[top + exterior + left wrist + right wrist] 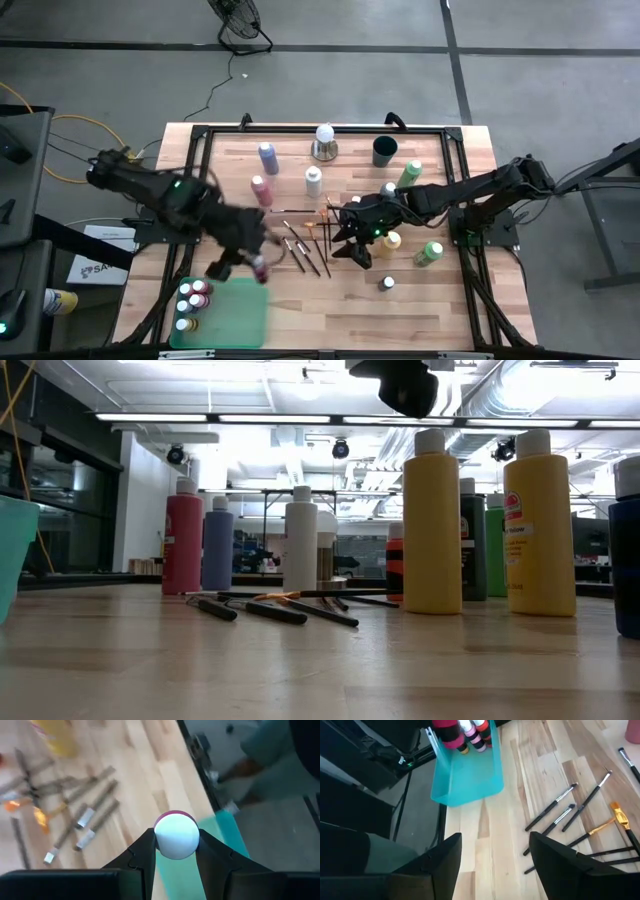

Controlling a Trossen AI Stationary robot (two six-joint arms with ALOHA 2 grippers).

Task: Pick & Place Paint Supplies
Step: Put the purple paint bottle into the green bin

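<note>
The left hand [258,266] grips a dark pink paint bottle [176,836] by its cap, seemingly just beside the teal tray [245,310]. The right hand [345,245] hangs released over the brushes [305,245].

1. The tray [240,310] at the near left is teal.
2. The left gripper [176,851] is dark, and the bottle [176,836] between its fingers has a white cap over a dark pink body.
3. The table [440,300] is pale striped wood.
4. The brushes [560,815] have black handles and silver ferrules; two orange-tipped brushes lie among them.
5. Two yellow bottles [432,525] with white caps stand at the right.
6. The far cup [385,151] is dark green.
</note>
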